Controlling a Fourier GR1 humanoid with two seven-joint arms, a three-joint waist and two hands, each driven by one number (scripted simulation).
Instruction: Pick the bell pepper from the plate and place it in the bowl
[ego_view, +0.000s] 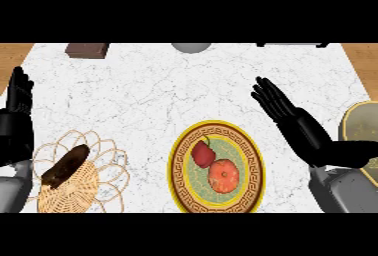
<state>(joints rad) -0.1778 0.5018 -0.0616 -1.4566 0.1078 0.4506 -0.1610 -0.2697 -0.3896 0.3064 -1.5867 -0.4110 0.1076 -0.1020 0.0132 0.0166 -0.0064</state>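
A red bell pepper (203, 153) lies on the upper left part of a round plate (177, 170) with a yellow patterned rim, low in the middle of the counter. An orange round fruit (222, 176) sits beside it on the same plate. A grey-green bowl (360, 127) shows partly at the right edge. My right hand (299, 125) is open, fingers straight and pointing up-left, between the plate and the bowl and holding nothing. My left hand (16, 122) rests open at the left edge, fingers up.
A wicker basket (74, 192) with a looped rim stands at the lower left, with a dark brown oblong item (66, 164) in it. At the counter's far edge are a brown block (87, 49), a grey round object (192, 47) and a dark flat thing (295, 44).
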